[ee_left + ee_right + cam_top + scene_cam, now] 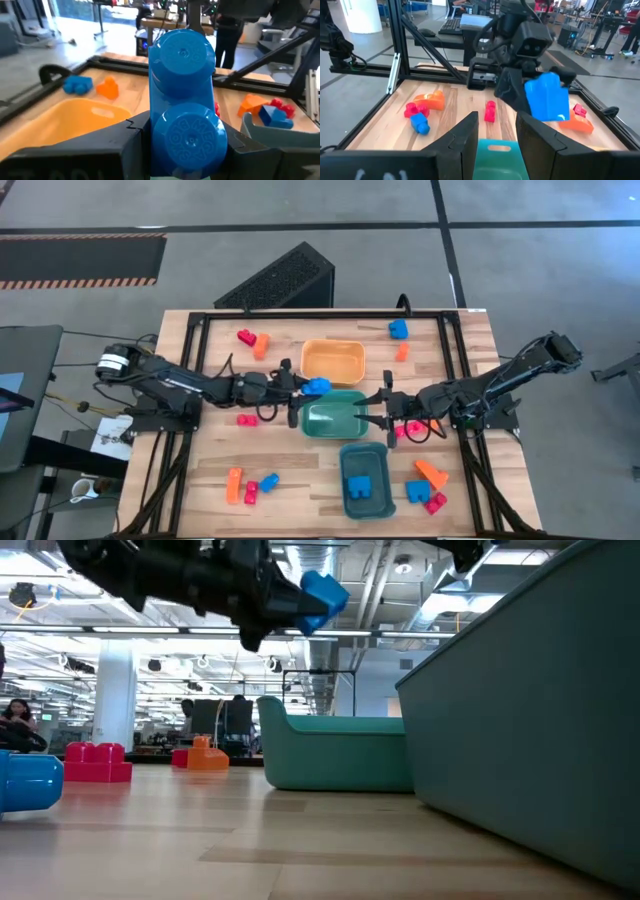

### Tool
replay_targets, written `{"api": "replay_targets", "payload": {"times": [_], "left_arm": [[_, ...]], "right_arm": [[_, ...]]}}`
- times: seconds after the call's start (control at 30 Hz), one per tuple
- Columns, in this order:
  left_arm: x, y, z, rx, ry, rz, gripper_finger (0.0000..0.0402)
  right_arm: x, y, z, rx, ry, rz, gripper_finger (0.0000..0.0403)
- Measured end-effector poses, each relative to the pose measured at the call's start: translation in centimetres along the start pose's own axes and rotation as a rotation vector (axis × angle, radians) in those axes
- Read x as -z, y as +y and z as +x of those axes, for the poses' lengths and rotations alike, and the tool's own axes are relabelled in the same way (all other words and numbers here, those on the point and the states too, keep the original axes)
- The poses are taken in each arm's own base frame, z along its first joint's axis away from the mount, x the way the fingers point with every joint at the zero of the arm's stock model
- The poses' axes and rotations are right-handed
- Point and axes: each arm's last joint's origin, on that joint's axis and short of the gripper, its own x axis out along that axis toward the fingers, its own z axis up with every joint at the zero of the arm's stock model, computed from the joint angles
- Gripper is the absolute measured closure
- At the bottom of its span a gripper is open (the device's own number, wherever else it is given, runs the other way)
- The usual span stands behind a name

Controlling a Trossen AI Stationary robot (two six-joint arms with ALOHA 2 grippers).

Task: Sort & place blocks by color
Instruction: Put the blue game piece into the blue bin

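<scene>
My left gripper (308,387) is shut on a blue two-stud block (318,386), held in the air between the orange bin (333,360) and the green bin (335,415). The low view shows this block (322,600) high above the wood. My right gripper (381,412) is open and empty, its fingers over the green bin's right rim (497,150). Other orange, red and blue blocks lie on the table, such as a red one (246,420) and a blue one (398,329). A blue block lies in the dark teal bin (363,480). My left gripper pinches the blue block between its two fingers (125,145), one on each side of the block's near end (187,142). The fingers reach in level from the table's left. The block is lifted clear of the table and sticks out past the fingertips.
Loose blocks lie in clusters: red and orange at the far left (253,341), orange, red and blue at the near left (250,487), orange, blue and red at the near right (428,488). A red block (410,430) lies beside my right gripper. A dark frame runs along the table's edges.
</scene>
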Motion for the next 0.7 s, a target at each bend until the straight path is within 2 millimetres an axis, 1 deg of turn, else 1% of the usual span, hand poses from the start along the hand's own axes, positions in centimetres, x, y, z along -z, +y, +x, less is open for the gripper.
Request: {"api": "replay_targets", "payload": {"times": [0.23,0.4,0.6,0.7], "left_arm": [[1.7,1.2,1.8,0.009,0.056,-0.028,0.0284],[2.3,1.8,2.8,-0.012,0.078,-0.043,0.0298],[2.3,2.0,3.1,0.014,0.084,-0.053,0.0296],[2.4,1.6,3.0,0.104,0.097,-0.061,0.0293]], "right_arm": [[0.1,0.0,0.0,-0.001,0.011,-0.005,0.0249],[0.1,0.0,0.0,0.0,0.012,-0.006,0.0249],[0.2,-0.2,0.1,0.006,0.019,-0.007,0.0249],[0.2,-0.2,0.1,0.006,0.022,-0.008,0.0249]]}}
